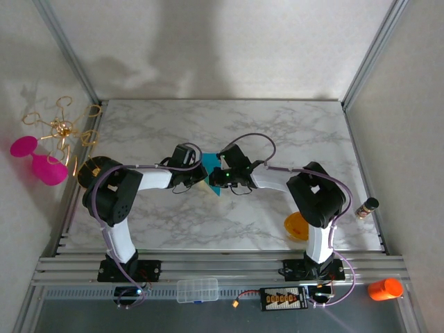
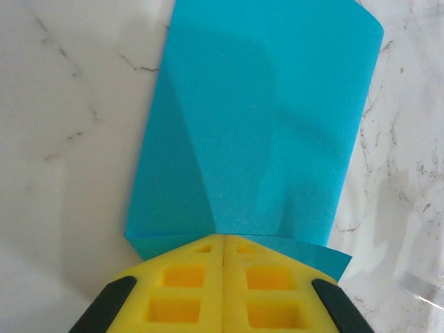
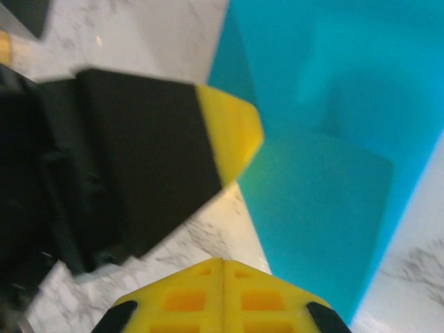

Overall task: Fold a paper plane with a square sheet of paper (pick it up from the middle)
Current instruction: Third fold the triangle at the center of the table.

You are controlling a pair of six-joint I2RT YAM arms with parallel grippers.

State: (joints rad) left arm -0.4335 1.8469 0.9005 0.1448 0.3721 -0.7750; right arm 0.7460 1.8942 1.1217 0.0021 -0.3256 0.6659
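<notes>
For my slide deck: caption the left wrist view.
Left tool, shut, pinches the near edge of a partly folded teal paper sheet over a marble table.

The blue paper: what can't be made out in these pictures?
- Top view: the teal-blue paper is small, mostly covered by the left arm and right arm.
- Left wrist view: near edge hidden behind the left gripper, far edge cut off by the frame.
- Right wrist view: blurred; folds unclear.

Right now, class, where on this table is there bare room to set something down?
Free: the far strip of table between paper and back wall; the near middle between left arm and right arm. Crowded: the centre, where both arms meet at the paper, and near right by the bowl.
</notes>
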